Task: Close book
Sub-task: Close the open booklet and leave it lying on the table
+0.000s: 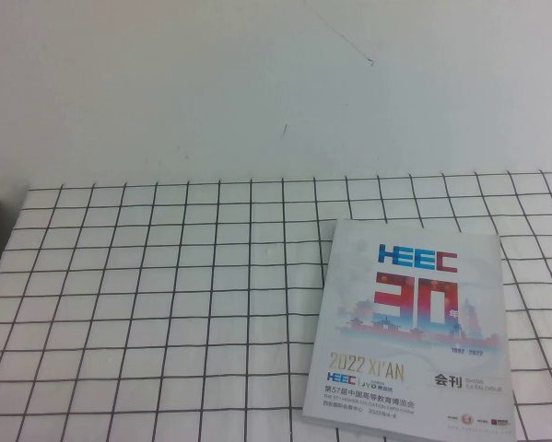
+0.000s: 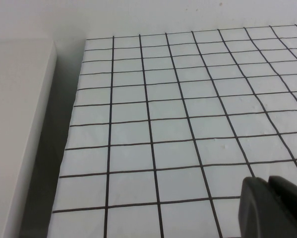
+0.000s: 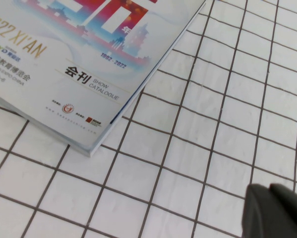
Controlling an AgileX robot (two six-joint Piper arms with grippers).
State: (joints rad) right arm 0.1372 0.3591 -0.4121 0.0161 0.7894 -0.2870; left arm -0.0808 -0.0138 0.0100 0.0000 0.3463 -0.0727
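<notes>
While neither arm is seen in the high view, a closed softcover book with a pale glossy cover (image 1: 409, 327) is shown lying flat on a white tablecloth ruled with a black grid (image 1: 165, 304), at the near right of the table. Its front cover is turned upward, and blue "HEEC" lettering, a large red and blue "30", gold "2022 XI'AN" and lines of Chinese print can be read on it. The book is set slightly askew to the grid lines, and its near edge is cut off by the near border of the high view. A plain white wall (image 1: 257, 83) is seen beyond the far edge of the cloth.

The left gripper (image 2: 274, 208) is shown only in its own wrist view, as a dark rounded shape above bare cloth near the cloth's left edge, where a white flat ledge (image 2: 19, 124) is seen beside the table. Whether it is released or clenched cannot be told.

The right gripper (image 3: 277, 210) is likewise shown only in its own wrist view, as a dark shape above bare grid cloth near the book's near right corner and apart from it. Its state cannot be told either. Nothing is seen to be held by either gripper.
</notes>
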